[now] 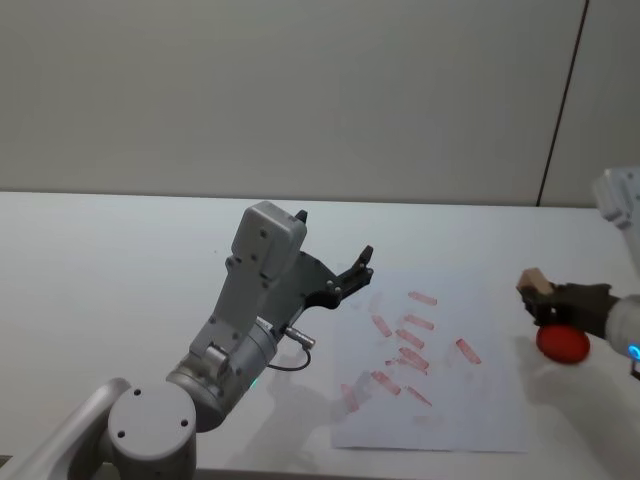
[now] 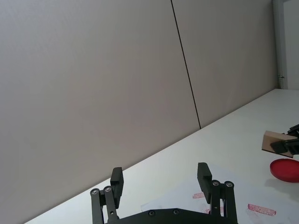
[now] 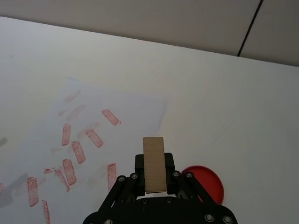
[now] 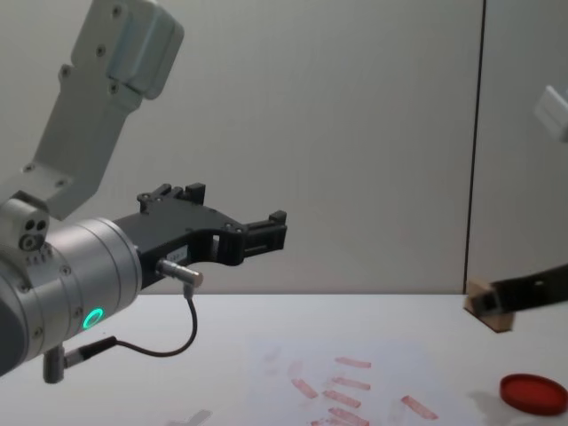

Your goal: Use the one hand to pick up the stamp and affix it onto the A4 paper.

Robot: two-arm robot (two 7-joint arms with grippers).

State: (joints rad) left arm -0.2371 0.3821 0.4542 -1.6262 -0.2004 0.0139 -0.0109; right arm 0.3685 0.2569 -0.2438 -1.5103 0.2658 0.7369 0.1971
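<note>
Fingers (image 3: 170,164) of the right gripper (image 3: 154,173) clenched on the stamp (image 3: 154,164), one on each long side, plain wood face turned up toward the wrist camera. Held in the air, well above the table (image 1: 120,270), just over the ink pad (image 1: 563,344) and not touching it in the chest view. Seen in the head view at the right edge, past the right border of the paper (image 1: 470,420).

No writing readable on the stamp face. On the paper, several oblong red marks (image 1: 410,338), scattered near the middle and toward the upper part of the sheet; text inside the marks too small to read. Some marks pale and smeared, others sharp.

Ink pad flat, round, red, lying on the table just beside the right edge of the paper, apart from it. Surface plain, nothing resting on it.

Left gripper (image 1: 352,275) raised above the table near the upper left corner of the paper, pointing toward the wall (image 1: 300,90). Fingers (image 2: 204,173) released, set wide apart, holding nothing, touching nothing. Green light glowing on the left arm's wrist ring in the chest view, with a thin black cable (image 4: 173,342) looping below it.
</note>
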